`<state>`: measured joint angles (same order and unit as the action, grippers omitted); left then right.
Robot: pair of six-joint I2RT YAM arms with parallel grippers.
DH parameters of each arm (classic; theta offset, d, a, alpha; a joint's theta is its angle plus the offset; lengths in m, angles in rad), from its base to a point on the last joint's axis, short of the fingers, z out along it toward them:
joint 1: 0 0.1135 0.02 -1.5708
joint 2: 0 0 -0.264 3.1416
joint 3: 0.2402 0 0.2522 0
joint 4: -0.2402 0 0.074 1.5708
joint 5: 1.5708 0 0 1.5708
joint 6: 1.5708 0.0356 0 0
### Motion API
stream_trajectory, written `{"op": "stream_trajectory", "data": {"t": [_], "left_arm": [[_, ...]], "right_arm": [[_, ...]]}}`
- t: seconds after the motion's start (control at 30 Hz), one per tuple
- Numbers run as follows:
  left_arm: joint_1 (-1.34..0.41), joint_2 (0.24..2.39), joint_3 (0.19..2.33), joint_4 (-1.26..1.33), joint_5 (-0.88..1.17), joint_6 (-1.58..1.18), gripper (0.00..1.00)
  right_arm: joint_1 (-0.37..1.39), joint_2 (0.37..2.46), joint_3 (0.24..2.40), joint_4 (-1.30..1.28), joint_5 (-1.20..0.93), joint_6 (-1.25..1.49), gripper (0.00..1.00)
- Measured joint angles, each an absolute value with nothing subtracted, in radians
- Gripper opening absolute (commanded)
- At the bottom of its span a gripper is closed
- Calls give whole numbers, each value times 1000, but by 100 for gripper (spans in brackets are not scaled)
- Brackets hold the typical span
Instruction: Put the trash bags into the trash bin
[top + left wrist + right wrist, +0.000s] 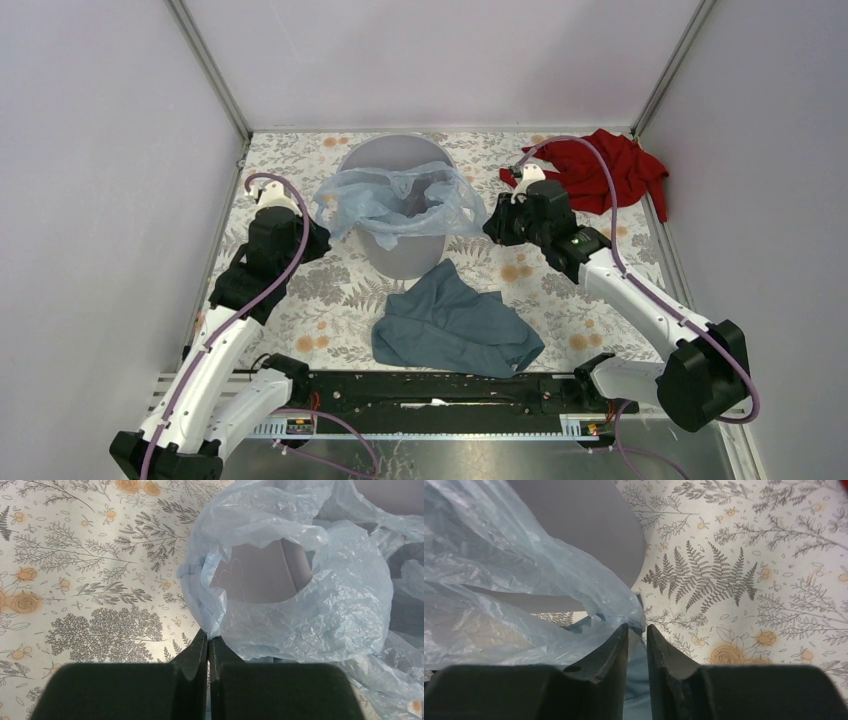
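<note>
The pale-blue translucent trash bag [395, 200] is spread across the mouth of the round light-grey trash bin [400, 255] at the back centre. My left gripper [322, 228] is at the bag's left edge; in the left wrist view it [208, 639] is shut on a bunched corner of the bag [310, 595], with the bin [260, 575] showing through. My right gripper [490, 225] is at the bag's right edge; in the right wrist view it [637, 629] is letting go of the bag's corner [514, 570], its jaws narrowly apart, beside the bin wall [574, 525].
A slate-blue cloth [455, 320] lies crumpled on the floral table cover just in front of the bin. A red cloth [605, 170] lies at the back right by the wall. Walls enclose the table on the left, back and right.
</note>
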<state>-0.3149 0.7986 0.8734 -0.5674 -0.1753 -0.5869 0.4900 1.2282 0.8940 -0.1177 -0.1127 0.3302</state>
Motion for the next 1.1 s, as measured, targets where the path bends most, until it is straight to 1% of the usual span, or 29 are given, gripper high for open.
{"op": "stream_trajectory", "data": {"t": [0.07,0.13,0.2,0.23,0.33,0.37,0.47,0.6,0.77,0.93,0.97,1.07,1.1], "left_arm": [[-315,799,873,-567,-163,-582,0],[-315,799,873,-567,-152,-577,0],[-315,799,873,-567,-145,-573,0],[-315,799,873,-567,-144,-570,0],[-315,799,873,-567,-143,-553,0],[-315,799,874,-568,-144,-549,0],[-315,811,879,-568,-144,-537,0],[-315,852,886,-566,-144,-530,0],[-311,868,870,-518,-105,-554,0],[-310,896,835,-450,4,-590,0],[-310,901,834,-450,15,-593,0],[-310,898,833,-451,39,-592,0],[-310,894,833,-452,44,-590,0]], "right_arm": [[490,1222,914,-144,-118,322,47],[490,1201,941,-179,-122,313,56],[490,1167,971,-209,-123,310,66],[490,1151,986,-218,-123,311,69],[483,1115,1036,-221,-145,312,74],[475,1117,1060,-222,-170,313,79],[438,1164,1138,-214,-259,322,88],[355,1265,1208,-139,-418,373,95],[274,1383,1218,-29,-590,479,98],[263,1491,1220,36,-709,540,98],[263,1505,1222,37,-728,535,96],[263,1544,1251,34,-783,513,79],[263,1559,1268,36,-803,508,71]]}}
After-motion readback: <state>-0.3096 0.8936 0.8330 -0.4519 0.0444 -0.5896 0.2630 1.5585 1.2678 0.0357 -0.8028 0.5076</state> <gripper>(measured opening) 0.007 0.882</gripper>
